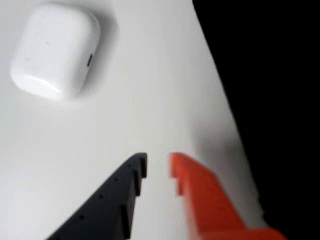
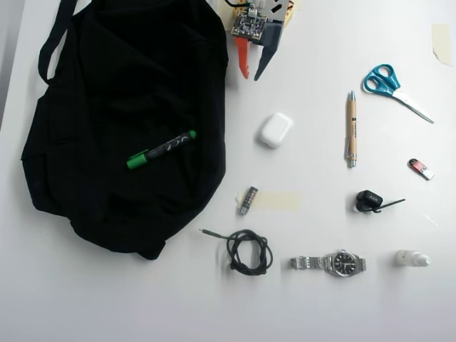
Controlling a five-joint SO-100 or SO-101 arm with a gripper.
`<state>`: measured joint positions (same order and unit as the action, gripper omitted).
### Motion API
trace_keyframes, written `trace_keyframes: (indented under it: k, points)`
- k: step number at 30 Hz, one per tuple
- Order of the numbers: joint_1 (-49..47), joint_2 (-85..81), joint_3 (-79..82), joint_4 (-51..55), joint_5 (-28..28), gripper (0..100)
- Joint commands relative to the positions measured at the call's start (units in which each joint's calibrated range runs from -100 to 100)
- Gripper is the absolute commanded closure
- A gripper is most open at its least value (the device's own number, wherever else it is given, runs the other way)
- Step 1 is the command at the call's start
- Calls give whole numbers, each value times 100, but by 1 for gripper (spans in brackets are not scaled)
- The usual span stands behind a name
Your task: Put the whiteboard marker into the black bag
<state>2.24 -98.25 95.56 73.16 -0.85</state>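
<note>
marker on the bag, your gripper empty at the top edge.

in the overhead view you'll see the whiteboard marker (image 2: 162, 149) lying tilted on top of the black bag (image 2: 92, 78), left of centre, green cap toward the lower left. your gripper (image 2: 251, 75) sits at top centre, just right of the bag's edge, fingers spread and holding nothing. in the wrist view its tips (image 1: 157, 170), one black and one orange, hang apart over the white table (image 1: 150, 90), with the white earbud case (image 1: 55, 50) in the upper left of the frame.
</note>
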Motion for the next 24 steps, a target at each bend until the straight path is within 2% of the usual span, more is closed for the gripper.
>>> trace_keyframes:
  k: [1, 3, 6, 24]
  points:
    - [23, 24, 381, -348, 285, 98]
    - [15, -17, 381, -132, 610, 98]
    - [15, 7, 381, -132, 778, 98]
    - [-44, -26, 381, -132, 736, 98]
